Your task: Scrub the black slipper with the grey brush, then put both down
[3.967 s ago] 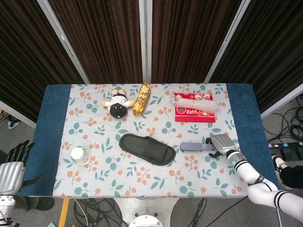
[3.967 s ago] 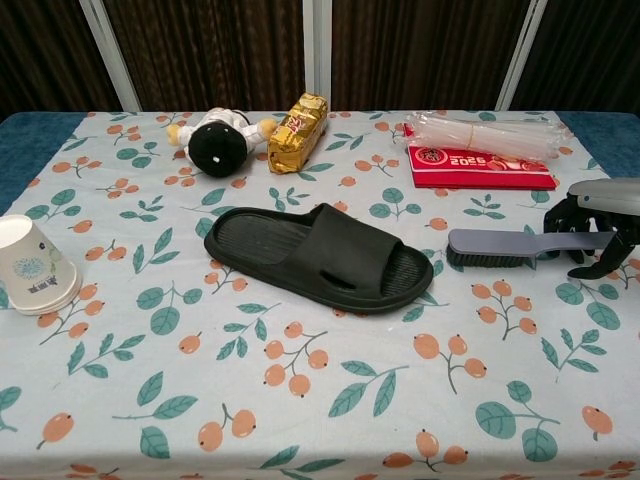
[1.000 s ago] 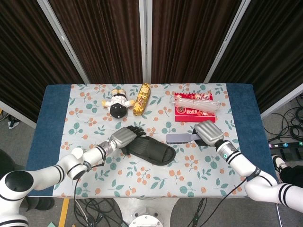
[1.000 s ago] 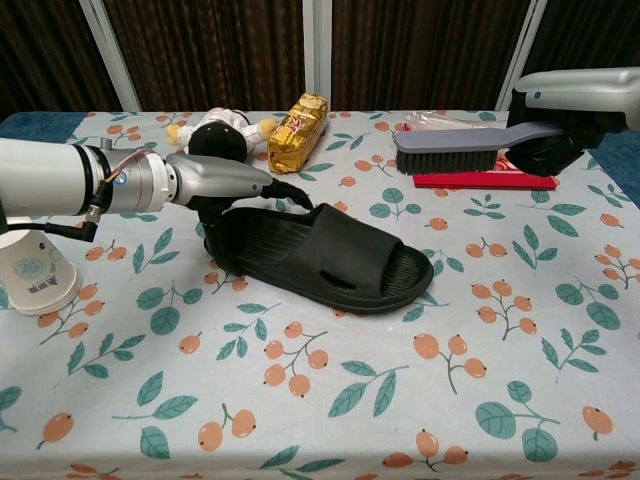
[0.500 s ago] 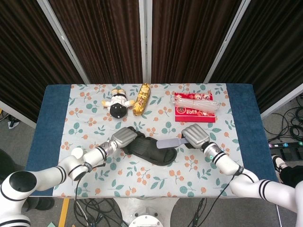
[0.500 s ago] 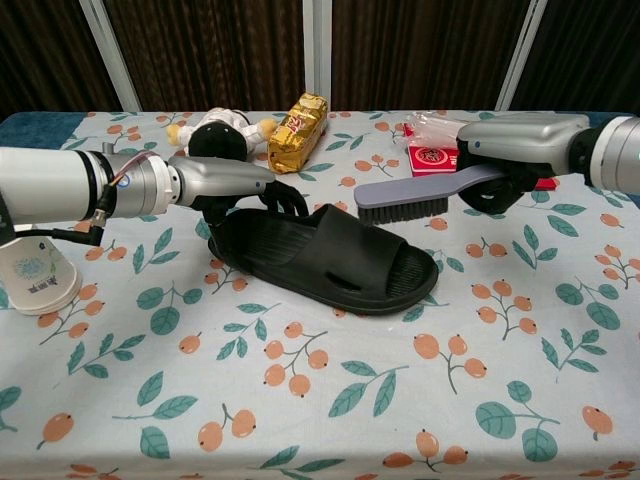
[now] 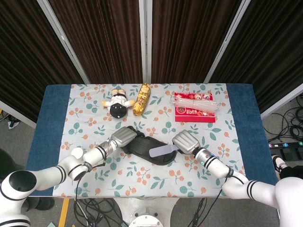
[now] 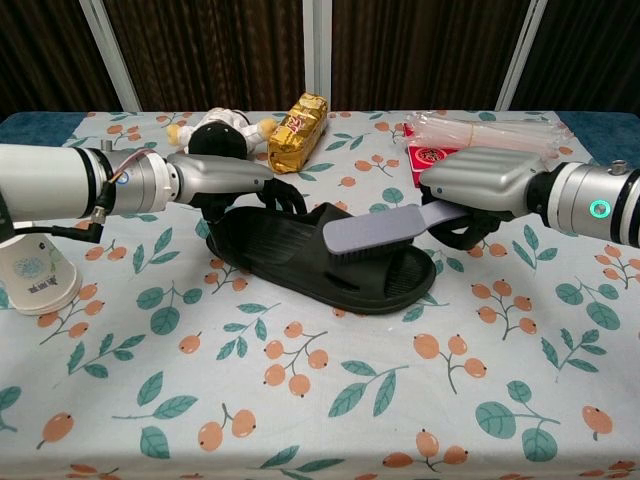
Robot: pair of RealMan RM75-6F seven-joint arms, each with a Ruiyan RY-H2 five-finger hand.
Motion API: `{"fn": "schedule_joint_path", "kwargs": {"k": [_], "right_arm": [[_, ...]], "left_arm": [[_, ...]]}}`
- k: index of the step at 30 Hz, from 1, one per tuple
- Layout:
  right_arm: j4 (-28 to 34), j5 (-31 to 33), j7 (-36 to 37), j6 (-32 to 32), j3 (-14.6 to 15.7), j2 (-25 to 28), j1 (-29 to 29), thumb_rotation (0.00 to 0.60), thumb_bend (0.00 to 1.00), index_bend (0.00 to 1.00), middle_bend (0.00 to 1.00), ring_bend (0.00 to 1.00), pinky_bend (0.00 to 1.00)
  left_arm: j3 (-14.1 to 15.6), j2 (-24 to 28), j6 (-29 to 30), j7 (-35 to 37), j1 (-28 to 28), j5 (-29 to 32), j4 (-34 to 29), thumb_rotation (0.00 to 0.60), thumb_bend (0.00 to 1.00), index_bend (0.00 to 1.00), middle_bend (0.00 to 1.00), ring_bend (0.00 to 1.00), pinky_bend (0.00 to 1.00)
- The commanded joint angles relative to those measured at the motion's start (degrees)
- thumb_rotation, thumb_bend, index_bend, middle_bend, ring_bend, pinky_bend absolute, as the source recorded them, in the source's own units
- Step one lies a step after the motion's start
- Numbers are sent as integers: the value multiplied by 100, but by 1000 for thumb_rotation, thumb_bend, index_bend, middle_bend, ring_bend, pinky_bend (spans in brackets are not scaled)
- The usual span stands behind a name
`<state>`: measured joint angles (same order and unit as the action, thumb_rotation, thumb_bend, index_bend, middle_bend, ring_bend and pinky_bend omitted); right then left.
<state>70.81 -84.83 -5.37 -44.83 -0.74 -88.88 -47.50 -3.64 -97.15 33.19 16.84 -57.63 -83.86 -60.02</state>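
Left hand [image 8: 222,178]: silver-grey shell over the back; black fingers [image 8: 285,197]; thin red and white wires at the wrist. Left forearm: white cylinder, black ring bands, black cable alongside. Right hand [image 8: 480,190]: same silver-grey shell, black underside; wrist white with black bands; one green indicator light on the wrist.

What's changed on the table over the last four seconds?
The right robot hand lifted the grey plastic brush off the table and carried it left onto the black rubber slipper. The left robot hand came in and gripped the slipper's heel. Paper cup, doll and snacks stayed put.
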Motion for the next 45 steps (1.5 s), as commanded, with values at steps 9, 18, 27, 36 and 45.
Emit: {"fn": "schedule_joint_path", "kwargs": {"k": [9, 18, 27, 36, 45], "right_arm": [[258, -187, 254, -331, -138, 306, -13, 600, 588, 1000, 979, 1000, 1000], [-338, 37, -337, 166, -303, -314, -393, 600, 588, 1000, 979, 1000, 1000], [12, -109, -986, 171, 183, -11, -178, 600, 588, 1000, 979, 1000, 1000], [13, -249, -336, -365, -17, 148, -72, 600, 587, 1000, 979, 1000, 1000], [-850, -65, -424, 15, -354, -632, -509, 600, 587, 1000, 979, 1000, 1000]], "left_arm": [[-2, 26, -64, -157, -28, 147, -59, 600, 290, 383, 459, 296, 186], [-21, 56, -148, -300, -50, 291, -128, 600, 290, 383, 459, 296, 185], [-27, 39, -199, -296, -73, 341, -92, 600, 290, 382, 459, 296, 186], [-16, 49, -175, -323, -79, 333, -110, 600, 290, 382, 459, 295, 186], [-15, 64, -179, -393, -68, 388, -166, 600, 290, 381, 459, 296, 186]]}}
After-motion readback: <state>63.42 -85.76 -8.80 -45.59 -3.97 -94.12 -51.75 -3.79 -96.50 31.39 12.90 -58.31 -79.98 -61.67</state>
